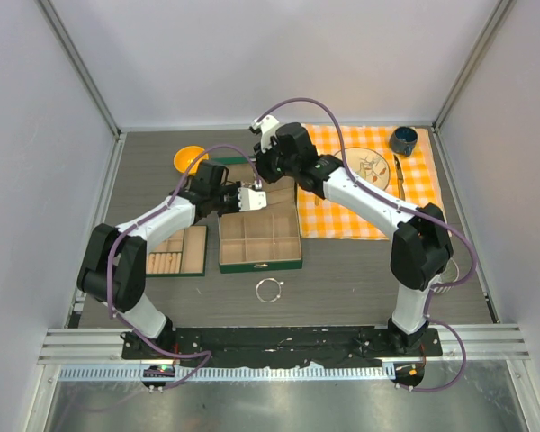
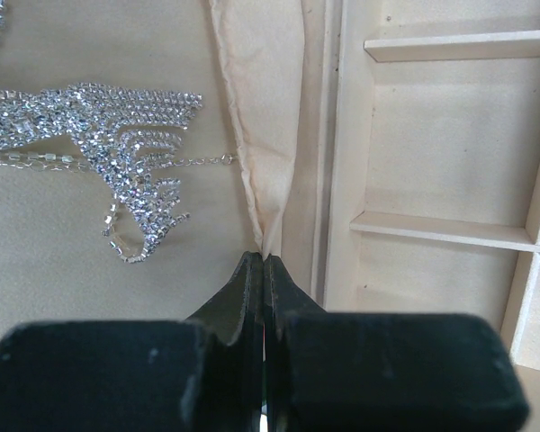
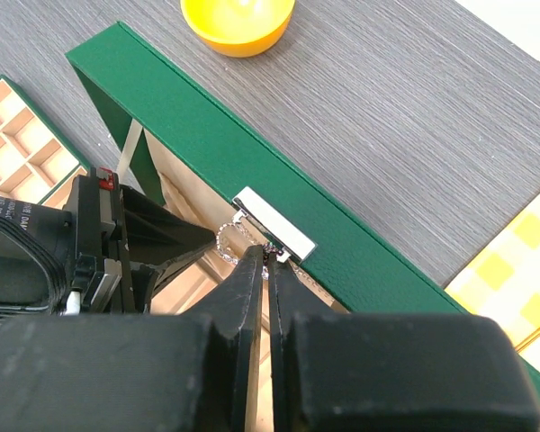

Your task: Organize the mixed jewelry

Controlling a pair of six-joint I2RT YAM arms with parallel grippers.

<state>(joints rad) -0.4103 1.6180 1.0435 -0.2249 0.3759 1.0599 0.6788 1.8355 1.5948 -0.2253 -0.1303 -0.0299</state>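
Left jaws pinch beige flap (image 2: 263,135); right jaws pinch chain (image 3: 230,239).

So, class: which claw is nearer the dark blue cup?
Right. The right claw is over the green box, well left of the cup; the left claw lies further left.
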